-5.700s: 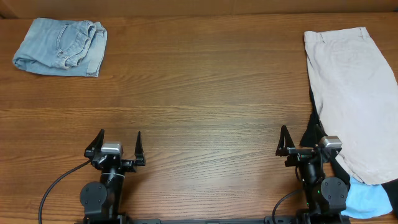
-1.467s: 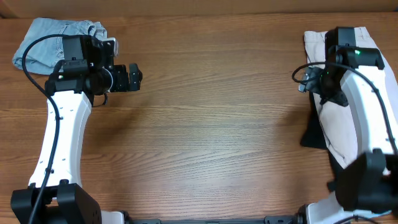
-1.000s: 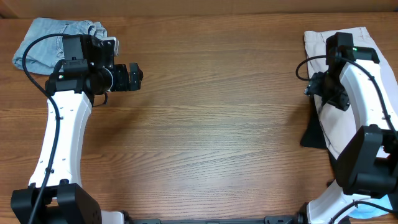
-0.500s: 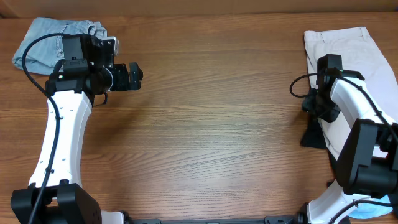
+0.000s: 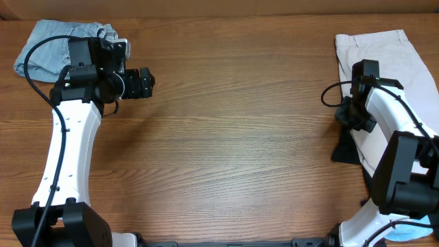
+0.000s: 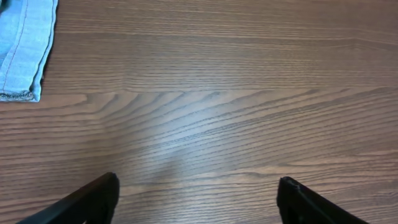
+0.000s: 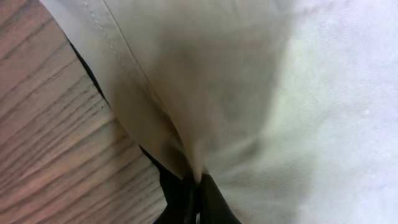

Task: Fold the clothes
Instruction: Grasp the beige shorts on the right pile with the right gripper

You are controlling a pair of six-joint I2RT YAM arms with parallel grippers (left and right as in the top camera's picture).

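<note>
Pickup step: right gripper (image 7: 198, 186) pinched shut on the inner edge of the khaki shorts (image 5: 405, 89) at the right of the table (image 5: 233, 137), left gripper (image 6: 196, 183) wide, empty, near the denim shorts (image 5: 44, 58); next I'd drag the khakis to centre and flatten them.

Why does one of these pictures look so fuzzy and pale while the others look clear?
Right wrist view: the camera sits so close to the beige shorts that the cloth looks soft, washed out at right. Left wrist view: crisp wood grain, pale sheen on the table. Overhead view: even light, sharp.
</note>
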